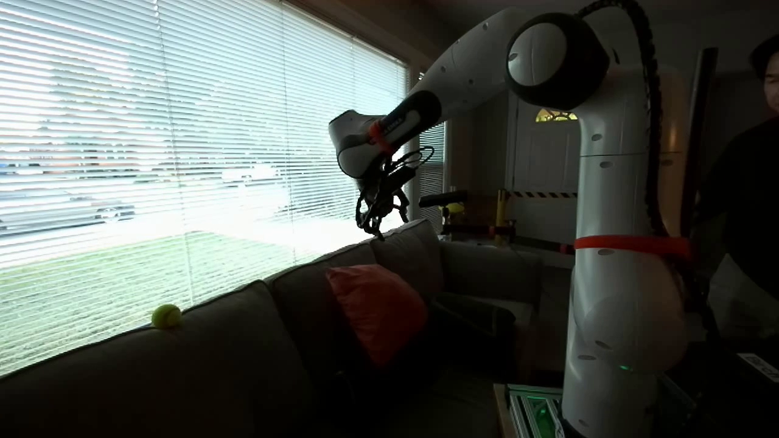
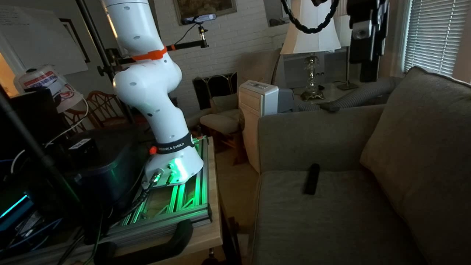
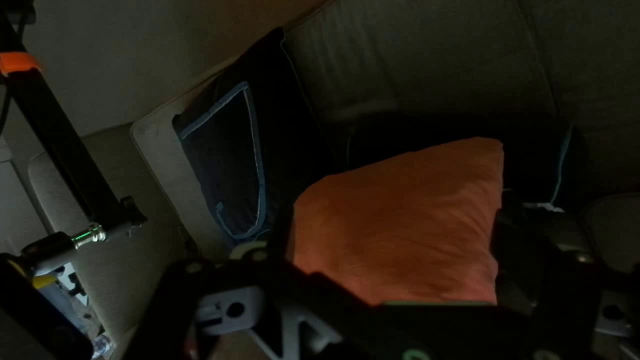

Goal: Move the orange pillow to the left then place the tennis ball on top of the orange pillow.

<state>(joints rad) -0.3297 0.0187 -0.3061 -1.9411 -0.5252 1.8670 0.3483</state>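
Note:
The orange pillow (image 1: 383, 310) leans against the backrest of the sofa in an exterior view, rounded and puffy. It fills the middle of the wrist view, where the orange pillow (image 3: 405, 220) shows beyond and between my spread fingers. My gripper (image 1: 388, 224) hangs in the air above the pillow, apart from it, fingers pointing down and open with nothing held. Part of the gripper (image 2: 369, 71) also shows at the top right of an exterior view. On top of the backrest, well away from the gripper, rests the yellow-green tennis ball (image 1: 167, 316); the wrist view does not include it.
A dark cushion with blue trim (image 3: 240, 165) lies beside the pillow. The sofa backrest (image 1: 231, 340) runs below a window with blinds (image 1: 152, 152). A black camera boom (image 3: 60, 130) crosses the wrist view's left. A person (image 1: 742, 182) is at the far right.

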